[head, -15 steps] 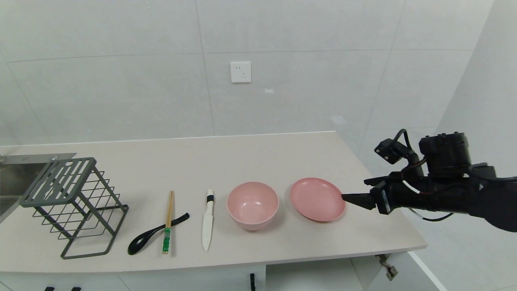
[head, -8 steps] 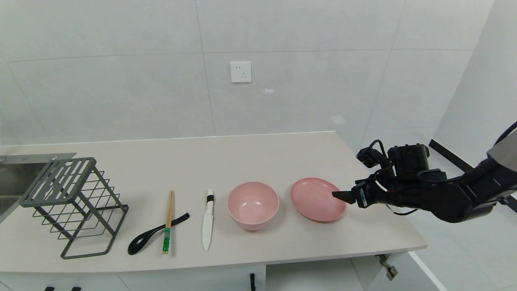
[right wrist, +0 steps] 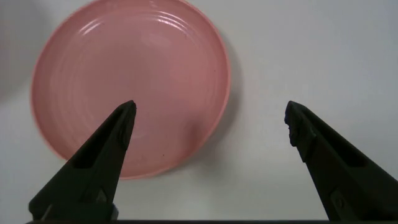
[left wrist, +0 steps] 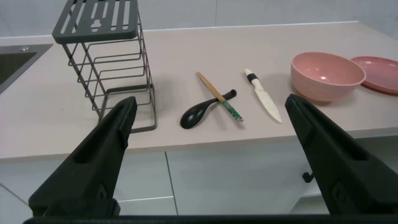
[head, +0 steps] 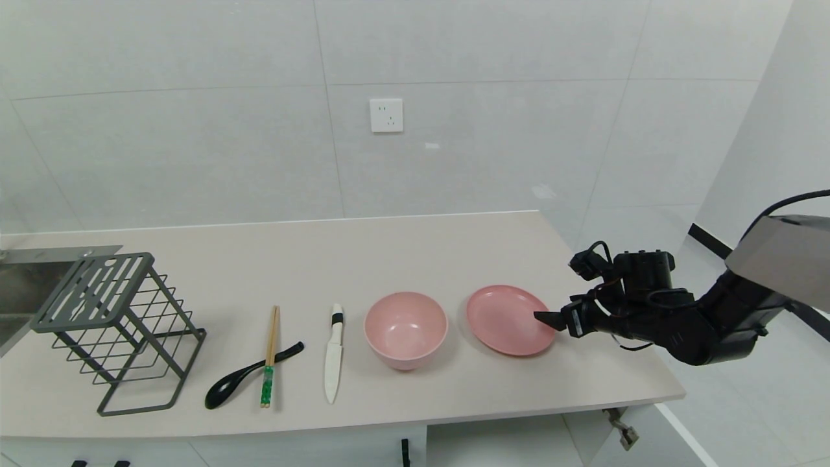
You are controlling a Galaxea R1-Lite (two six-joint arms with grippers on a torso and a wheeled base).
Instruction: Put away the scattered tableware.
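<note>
Left gripper [left wrist: 209, 103]: I see its fingers spread wide with nothing between them, held off the front edge of the counter [head: 415, 253] and facing the row of tableware.
Rack [head: 117, 324]: dark wire frame, upright at the counter's left end, well apart from both grippers.
Spoon [head: 241, 379]: black, flat on the counter just right of the rack, bowl end toward the front edge.
Chopsticks [head: 270, 355]: a wooden pair lying across the spoon's handle, touching it.
Knife [head: 333, 355]: white with a dark band, flat, tip toward the front edge, between the chopsticks and the bowl.
Bowl [head: 405, 328]: pink, upright, just beside the plate but apart from it.
Plate [head: 507, 319]: pink, flat on the counter, rightmost of the row.
Right gripper [head: 543, 317]: released and spread wide, low at the plate's right rim. In my right wrist view one finger [right wrist: 106, 155] sits over the plate's face and the other over bare counter, so the rim lies between them. I cannot tell whether it touches the plate.
</note>
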